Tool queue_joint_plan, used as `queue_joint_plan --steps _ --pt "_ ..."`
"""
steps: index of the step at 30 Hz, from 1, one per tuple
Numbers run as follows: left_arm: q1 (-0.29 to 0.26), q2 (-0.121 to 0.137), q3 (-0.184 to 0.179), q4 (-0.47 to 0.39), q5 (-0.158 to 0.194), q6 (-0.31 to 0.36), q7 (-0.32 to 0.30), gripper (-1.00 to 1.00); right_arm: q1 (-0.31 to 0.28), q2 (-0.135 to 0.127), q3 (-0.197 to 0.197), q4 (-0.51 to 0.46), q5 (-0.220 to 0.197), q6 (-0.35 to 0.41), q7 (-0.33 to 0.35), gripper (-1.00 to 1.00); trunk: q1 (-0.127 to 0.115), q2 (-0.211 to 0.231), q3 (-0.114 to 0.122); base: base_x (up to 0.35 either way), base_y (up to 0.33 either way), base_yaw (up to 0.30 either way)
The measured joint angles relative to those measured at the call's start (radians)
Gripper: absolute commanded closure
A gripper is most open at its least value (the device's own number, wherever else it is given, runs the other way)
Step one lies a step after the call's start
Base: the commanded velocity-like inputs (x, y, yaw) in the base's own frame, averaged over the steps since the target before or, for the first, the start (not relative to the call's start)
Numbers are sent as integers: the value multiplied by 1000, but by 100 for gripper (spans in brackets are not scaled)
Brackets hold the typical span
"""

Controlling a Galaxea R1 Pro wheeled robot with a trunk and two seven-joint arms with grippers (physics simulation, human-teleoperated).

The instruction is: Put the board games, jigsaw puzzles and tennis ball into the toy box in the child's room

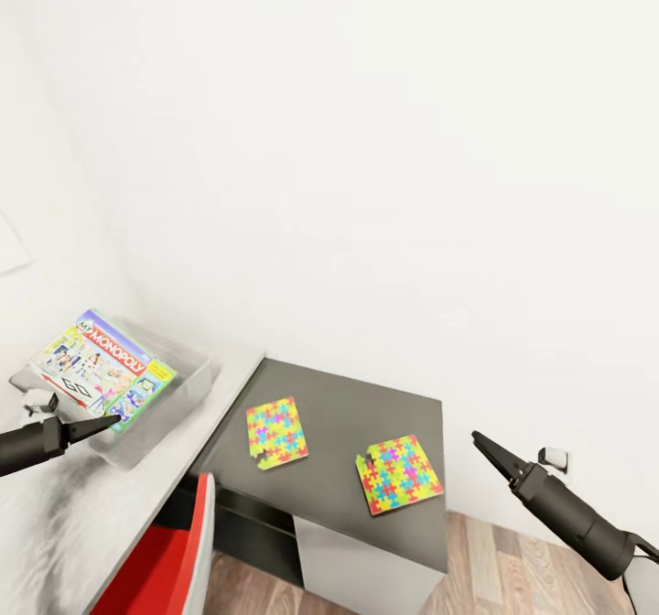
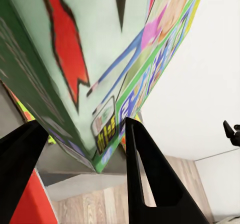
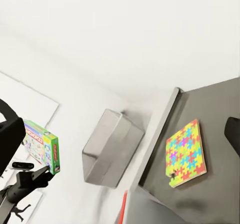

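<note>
My left gripper (image 1: 108,423) held the flat green-edged Monopoly game box (image 1: 102,373) by its near corner, fingers clamped on either side, over the shallow grey flared-sided toy box (image 1: 188,386) on the pale grey table top (image 1: 55,514). The box lay tilted, its long axis running from that corner away toward the wall. Two thin multicoloured jigsaw puzzle slabs (image 1: 275,432) (image 1: 399,473) lay flat and apart on the lower dark grey end section (image 1: 357,404). My right gripper (image 1: 485,446) hovered beside that section; I couldn't tell its opening.

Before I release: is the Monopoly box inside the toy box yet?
Not yet. The Monopoly box is held above the toy box by the left gripper; the right wrist view shows a gap.
</note>
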Motion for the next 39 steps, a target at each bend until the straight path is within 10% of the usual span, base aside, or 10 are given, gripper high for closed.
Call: queue_joint_plan --steps 39 --pt "0 -3 -2 0 0 -21 0 100 0 1 2 1 0 0 -25 -100 0 0 0 83 54 0"
